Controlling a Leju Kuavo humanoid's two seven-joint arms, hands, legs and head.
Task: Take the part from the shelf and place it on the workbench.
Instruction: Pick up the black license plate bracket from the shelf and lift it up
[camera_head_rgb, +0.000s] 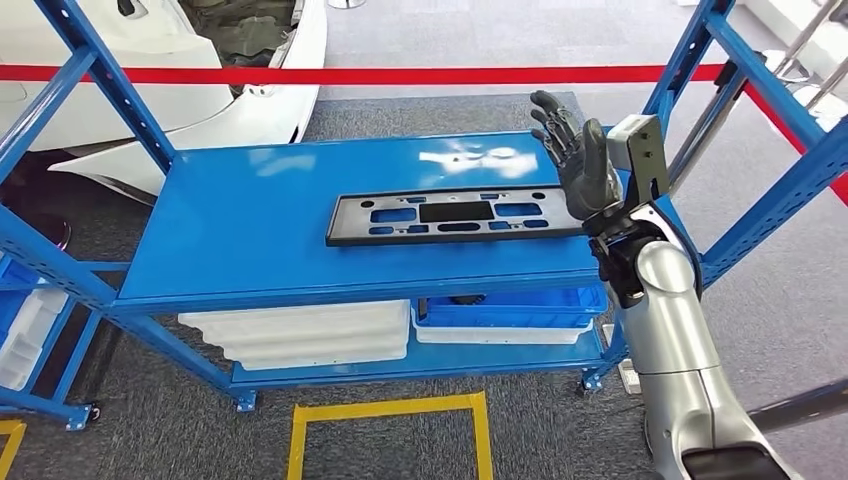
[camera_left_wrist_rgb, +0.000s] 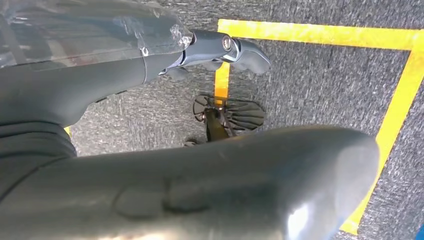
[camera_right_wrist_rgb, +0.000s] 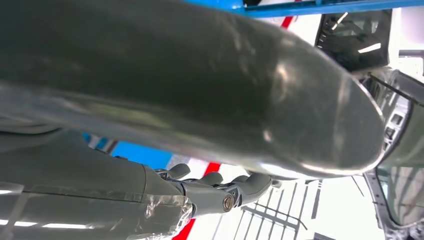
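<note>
Grey carpet (camera_head_rgb: 560, 440) with yellow floor tape (camera_head_rgb: 390, 410) lies under a blue steel shelf (camera_head_rgb: 250, 230); red tape (camera_head_rgb: 400, 74) and a white car body (camera_head_rgb: 150, 70) sit behind it. I see the black part (camera_head_rgb: 455, 216) lying flat on the upper shelf board. My right hand (camera_head_rgb: 580, 160) is raised just beside the part's end, fingers apart, holding nothing. My left hand (camera_left_wrist_rgb: 210, 165) hangs over the carpet, its fingers apart and empty.

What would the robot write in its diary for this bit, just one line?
stage: reaching | part: flat on shelf, untouched | right hand: open, raised at part's end | left hand: empty, above floor
</note>
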